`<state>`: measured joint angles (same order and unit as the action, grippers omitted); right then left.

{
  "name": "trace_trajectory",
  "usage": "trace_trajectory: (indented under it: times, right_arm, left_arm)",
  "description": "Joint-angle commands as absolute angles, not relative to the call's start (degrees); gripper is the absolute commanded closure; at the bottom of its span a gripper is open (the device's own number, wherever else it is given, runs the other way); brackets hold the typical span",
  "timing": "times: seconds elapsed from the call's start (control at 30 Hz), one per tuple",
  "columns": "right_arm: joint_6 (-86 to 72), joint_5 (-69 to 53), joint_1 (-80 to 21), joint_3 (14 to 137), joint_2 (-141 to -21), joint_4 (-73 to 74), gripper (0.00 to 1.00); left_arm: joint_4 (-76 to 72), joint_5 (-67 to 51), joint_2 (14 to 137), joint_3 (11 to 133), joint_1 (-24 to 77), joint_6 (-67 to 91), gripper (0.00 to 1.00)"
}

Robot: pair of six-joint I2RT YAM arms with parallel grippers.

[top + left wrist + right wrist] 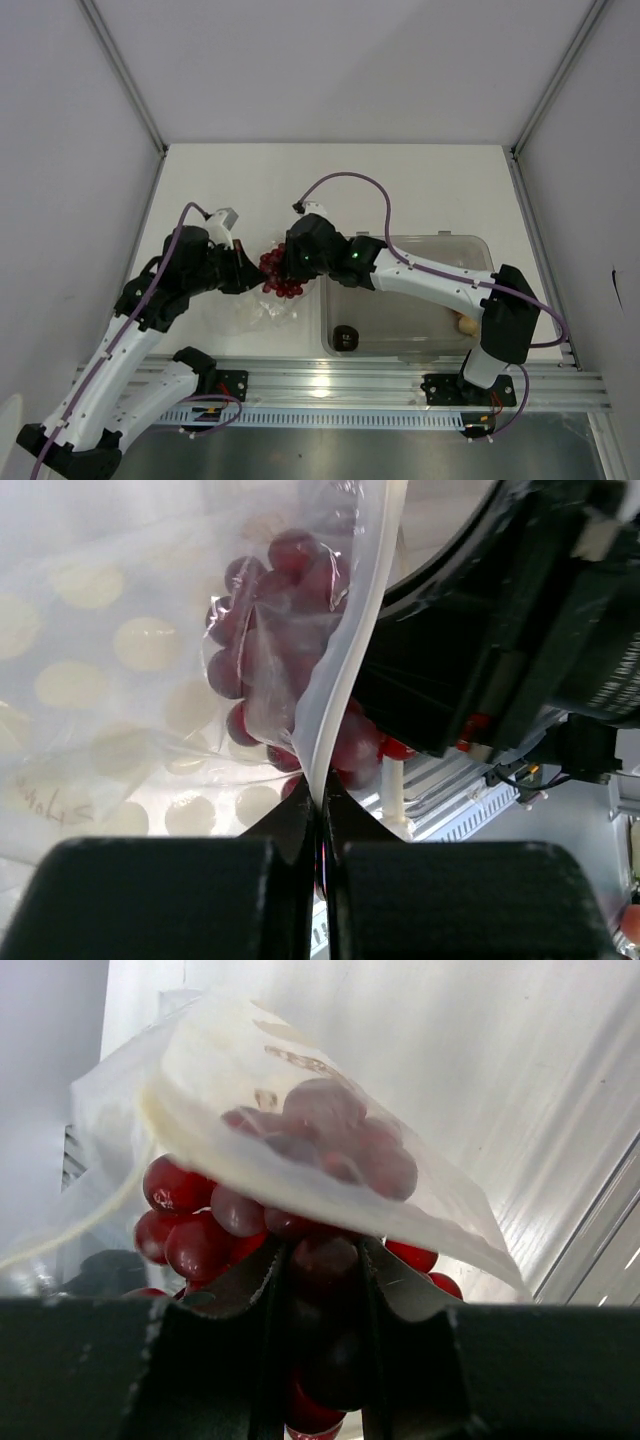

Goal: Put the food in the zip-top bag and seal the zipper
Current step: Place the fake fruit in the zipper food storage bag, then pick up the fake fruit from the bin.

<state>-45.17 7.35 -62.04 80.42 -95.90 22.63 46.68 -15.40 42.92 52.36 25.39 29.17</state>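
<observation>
Right hand [320, 1260], half closed, pinches the grape bunch [190, 1230] at the bag [120, 650] mouth; left hand [322, 810] clamps shut on the zipper [350, 650]. Grapes may snag the lip, tugging it free.

The left arm [95, 380] and right arm [430, 277] are white tubes with fat black joints. A thin purple cable [345, 180] loops along each one. A tiny green light [353, 256] glows on the right arm. Each arm ends in a black base [445, 388]. The left gripper [320, 815] and right gripper [322, 1260] are black, with flat fingers that get thin at the tips.
</observation>
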Motion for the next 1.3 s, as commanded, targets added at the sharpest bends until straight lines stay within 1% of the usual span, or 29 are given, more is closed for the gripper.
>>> trace_trajectory:
  times: [0.0,0.13,0.17,0.23,0.27,0.33,0.37,0.4,0.47,0.5,0.53,0.73,0.97,1.1,1.17,1.27]
  right_arm:
    - [-44.2,10.6,-62.7,81.7,-96.0,21.8,0.77]
    - [-43.1,9.6,-63.2,82.2,-96.2,21.4,0.73]
    - [-42.9,9.0,-63.5,82.2,-96.4,20.9,0.71]
    - [-42.3,8.0,-63.5,83.1,-96.9,20.7,0.68]
    - [-42.0,7.7,-63.7,83.4,-97.1,20.8,0.64]
    - [-41.2,6.9,-64.0,84.0,-97.5,20.4,0.54]
    - [-41.0,6.9,-64.1,84.1,-97.4,20.3,0.40]
    - [-40.6,6.9,-64.2,84.0,-96.9,20.2,0.34]
    - [-40.1,7.2,-64.3,83.6,-96.3,20.2,0.26]
    - [-39.8,7.6,-64.3,83.5,-95.4,20.4,0.25]
    - [-39.5,7.8,-64.3,83.1,-94.8,20.6,0.21]
    - [-38.8,9.7,-64.3,81.0,-89.4,21.7,0.20]
    - [-38.1,17.2,-63.7,75.7,-79.7,26.1,0.20]
    - [-38.8,20.6,-61.8,70.1,-73.5,29.8,0.20]
    - [-40.0,21.6,-60.1,67.6,-69.6,30.8,0.14]
    - [-41.7,19.6,-57.8,62.2,-65.5,32.1,0.13]
  left_arm:
    - [43.1,-17.3,41.4,55.2,25.8,31.0,0.99]
    - [43.0,-17.8,42.0,55.5,25.8,31.6,1.00]
    - [42.5,-18.5,42.1,55.1,25.8,31.8,1.00]
    - [41.9,-19.6,42.5,54.9,25.8,32.5,0.99]
    - [41.4,-20.6,42.6,54.8,25.8,32.8,1.00]
    - [41.0,-21.0,42.6,54.8,25.8,33.0,0.99]
    - [41.2,-20.7,42.6,54.8,25.8,33.0,0.99]
    - [41.4,-20.5,42.5,54.8,25.8,32.9,0.99]
    - [41.7,-19.8,42.5,54.8,25.8,32.5,0.99]
    - [41.8,-19.6,42.5,54.1,25.8,32.3,0.99]
    - [41.8,-19.6,42.6,54.3,25.8,32.3,0.99]
    - [41.7,-18.5,42.7,53.0,25.8,32.0,0.99]
    - [41.8,-17.8,42.7,52.3,25.8,31.6,0.99]
    - [41.6,-17.9,42.9,51.3,25.8,31.4,1.00]
    - [41.5,-17.8,42.9,51.1,25.8,31.4,0.99]
    - [41.2,-17.8,42.8,50.3,25.8,31.4,1.00]
